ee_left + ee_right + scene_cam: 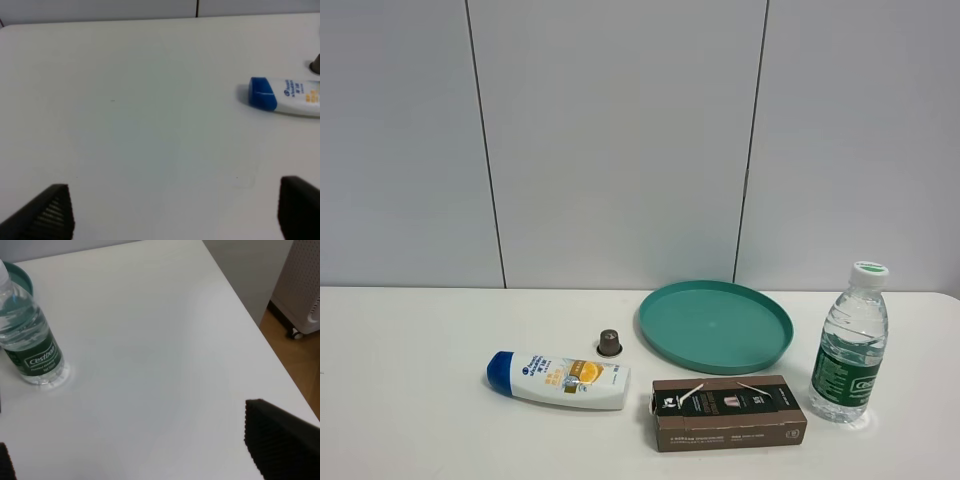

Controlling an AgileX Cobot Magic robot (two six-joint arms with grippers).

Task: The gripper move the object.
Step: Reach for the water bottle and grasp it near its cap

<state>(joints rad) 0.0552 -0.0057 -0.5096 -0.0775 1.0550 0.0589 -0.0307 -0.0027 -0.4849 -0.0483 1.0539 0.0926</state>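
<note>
The clear water bottle with a white cap and green label stands upright on the white table at the right. It also shows in the right wrist view. Neither gripper shows in the exterior high view. In the left wrist view my left gripper is open and empty, its fingertips wide apart over bare table. In the right wrist view my right gripper is open and empty, both fingertips in view, well apart from the bottle.
A teal plate lies behind a brown box. A white shampoo bottle with a blue cap lies on its side, also in the left wrist view. A small dark capsule stands near it. The table's right edge drops to the floor.
</note>
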